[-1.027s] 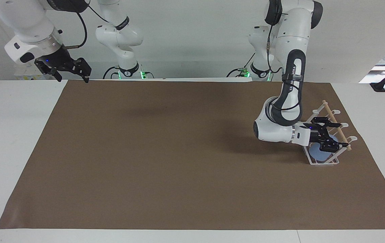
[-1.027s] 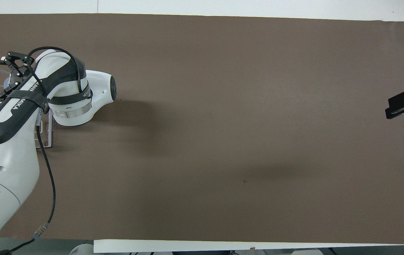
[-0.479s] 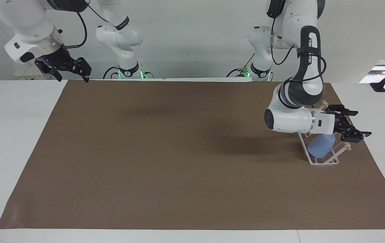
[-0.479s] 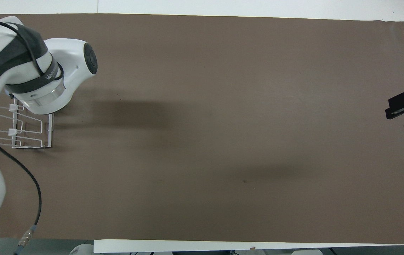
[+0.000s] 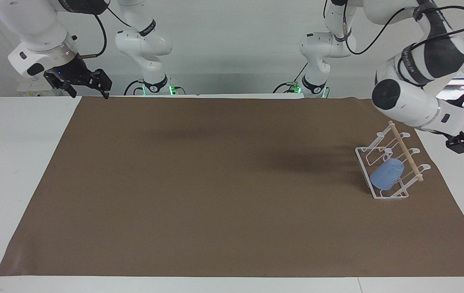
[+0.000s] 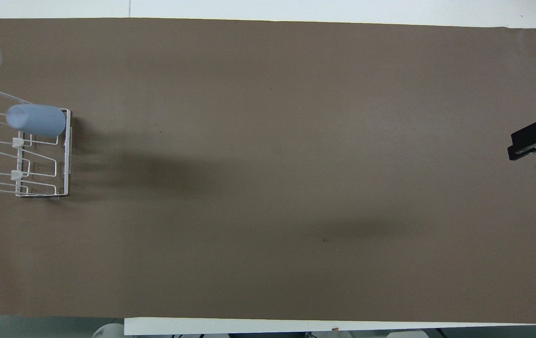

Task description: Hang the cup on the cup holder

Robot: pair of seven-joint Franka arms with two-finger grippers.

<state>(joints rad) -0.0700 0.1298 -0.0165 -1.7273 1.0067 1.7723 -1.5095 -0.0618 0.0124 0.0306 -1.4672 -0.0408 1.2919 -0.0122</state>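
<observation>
Blue cup [image 5: 386, 174] hangs on the cup holder [image 5: 378, 194]; both the left end effector [image 5: 459, 143] and the right end effector [image 5: 89, 83] are open.

A white worktop [image 5: 12, 162] carries a broad brown mat [image 5: 215, 183] that covers most of it. A plain pale wall [image 5: 236, 49] rises at the robots' end. Soft shadows fall across the mat.
</observation>
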